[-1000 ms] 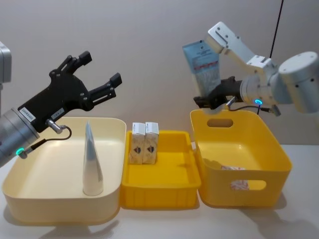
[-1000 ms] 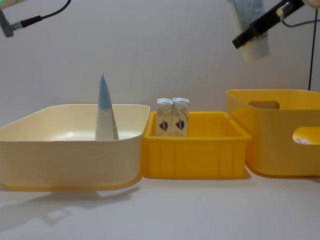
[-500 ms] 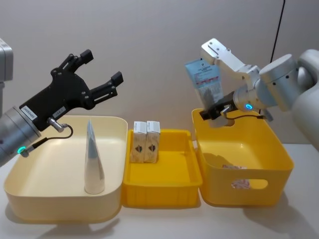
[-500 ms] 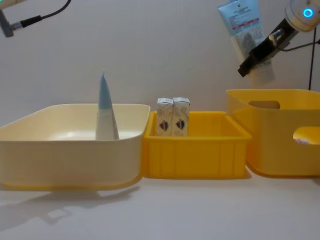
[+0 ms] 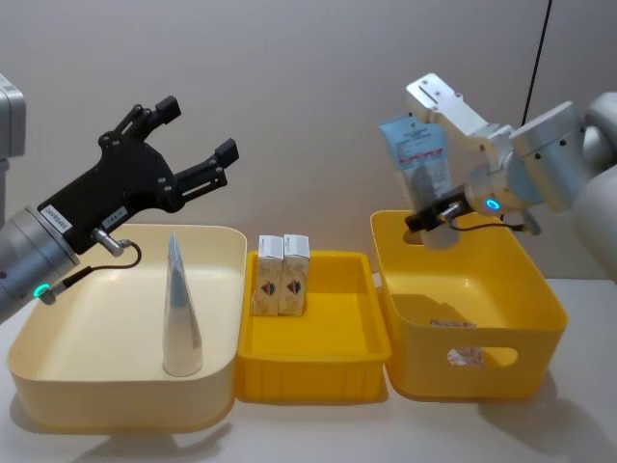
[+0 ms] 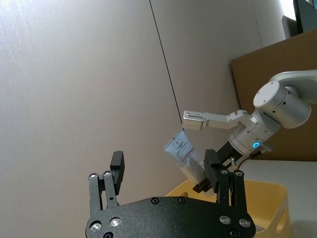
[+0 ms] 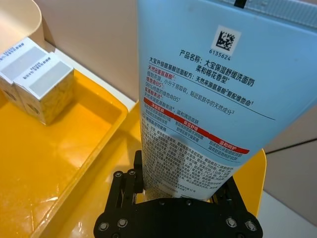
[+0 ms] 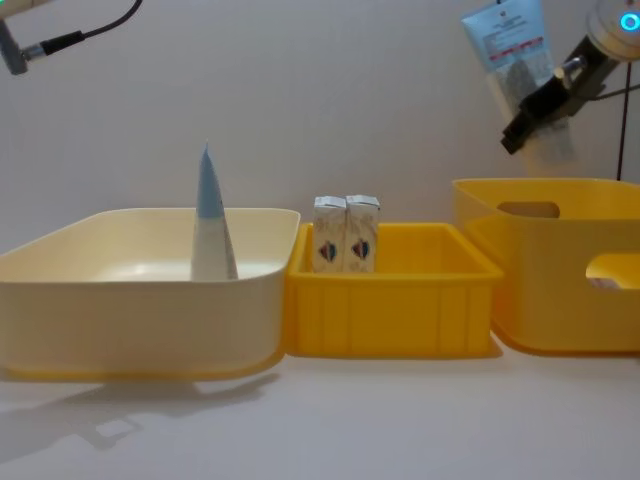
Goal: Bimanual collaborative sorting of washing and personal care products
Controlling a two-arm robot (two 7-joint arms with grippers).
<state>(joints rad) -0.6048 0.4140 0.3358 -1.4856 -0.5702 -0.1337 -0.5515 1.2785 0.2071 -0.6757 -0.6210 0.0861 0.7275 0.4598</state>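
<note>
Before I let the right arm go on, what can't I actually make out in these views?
- Contents of the deep yellow tub: head view shows a printed item on its floor, too small to identify; the chest view's near wall hides it.
- Cap end of the held light-blue tube: covered by the right gripper in the right wrist view.
- Base of the standing tube: behind the cream tub wall in the chest view.
- Print on the two cartons: too small.

You have open floor in the cream tub (image 5: 58,371) around the upright tube (image 5: 179,313). Two cartons (image 5: 280,275) block the shallow yellow tray's (image 5: 318,371) back left; its front is free.
</note>
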